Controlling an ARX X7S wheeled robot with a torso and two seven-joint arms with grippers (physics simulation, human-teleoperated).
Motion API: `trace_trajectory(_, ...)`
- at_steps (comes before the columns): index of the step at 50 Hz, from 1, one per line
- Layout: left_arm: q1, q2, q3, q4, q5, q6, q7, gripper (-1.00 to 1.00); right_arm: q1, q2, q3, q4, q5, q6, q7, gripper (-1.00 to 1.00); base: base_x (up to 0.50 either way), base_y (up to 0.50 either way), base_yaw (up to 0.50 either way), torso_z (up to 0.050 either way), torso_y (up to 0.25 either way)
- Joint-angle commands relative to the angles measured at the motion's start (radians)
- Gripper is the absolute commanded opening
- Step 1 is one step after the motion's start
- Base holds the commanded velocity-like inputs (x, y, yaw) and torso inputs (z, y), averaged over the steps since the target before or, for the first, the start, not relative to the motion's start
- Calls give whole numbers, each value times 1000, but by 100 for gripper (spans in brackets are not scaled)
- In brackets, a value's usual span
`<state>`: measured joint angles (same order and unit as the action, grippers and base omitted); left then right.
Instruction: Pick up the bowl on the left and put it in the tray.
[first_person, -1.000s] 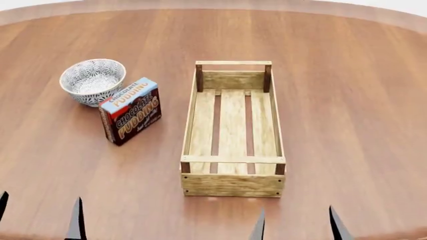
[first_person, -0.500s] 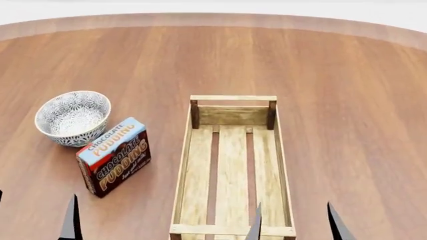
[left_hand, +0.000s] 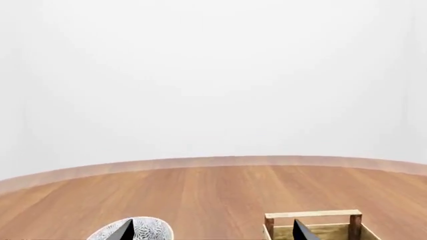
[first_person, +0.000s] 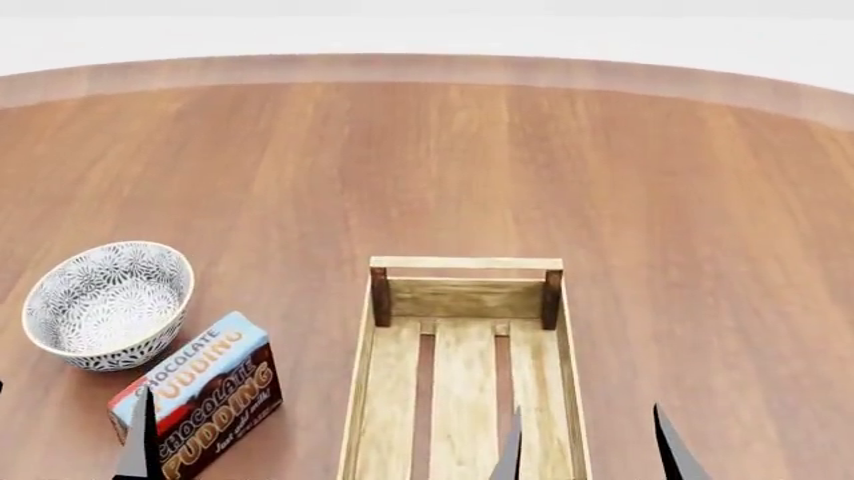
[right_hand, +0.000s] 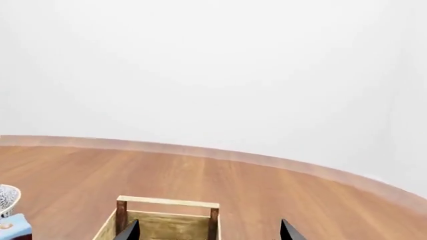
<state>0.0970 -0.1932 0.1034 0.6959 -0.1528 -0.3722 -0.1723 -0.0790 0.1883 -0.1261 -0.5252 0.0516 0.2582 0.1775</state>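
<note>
One table (first_person: 400, 150), round-edged, wood-grained.

One bowl (first_person: 107, 303), patterned.

One tray (first_person: 466, 300), slatted; three bottom slats show, and two dark corner posts at its far end. Its near end is cut off by the frame.

One pudding box (first_person: 200, 405).

Four dark fingertips show along the near edge, two per gripper: left gripper (left_hand: 209, 231), right gripper (right_hand: 208, 231).

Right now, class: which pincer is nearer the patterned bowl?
Left. The left pincer hangs just in front of the bowl, by the pudding box; the right pincer is over the tray.
</note>
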Motion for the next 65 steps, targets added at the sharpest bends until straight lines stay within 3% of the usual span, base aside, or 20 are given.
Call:
trace_trajectory(1,-2,25,-42,-11,-33,20,18,100,13,-12,-19,-19,-47,39,0,100,0,332,0,0,0)
trace_trajectory(27,-2,6,-30,-1,-50,15,-5,100,17,17,-42,-40,-36,56,25,100,0,498,0,0,0)
trace_trajectory(48,-4,-7,-30,-1,-67,19,-23,100,-22,36,-29,-44,23,-80,42,100,0,11,-9,0,0)
trace_trajectory(65,-8,-24,-21,-13,-86,27,-45,100,-23,49,-31,-42,52,-94,59,100,-124,7,-500,0,0)
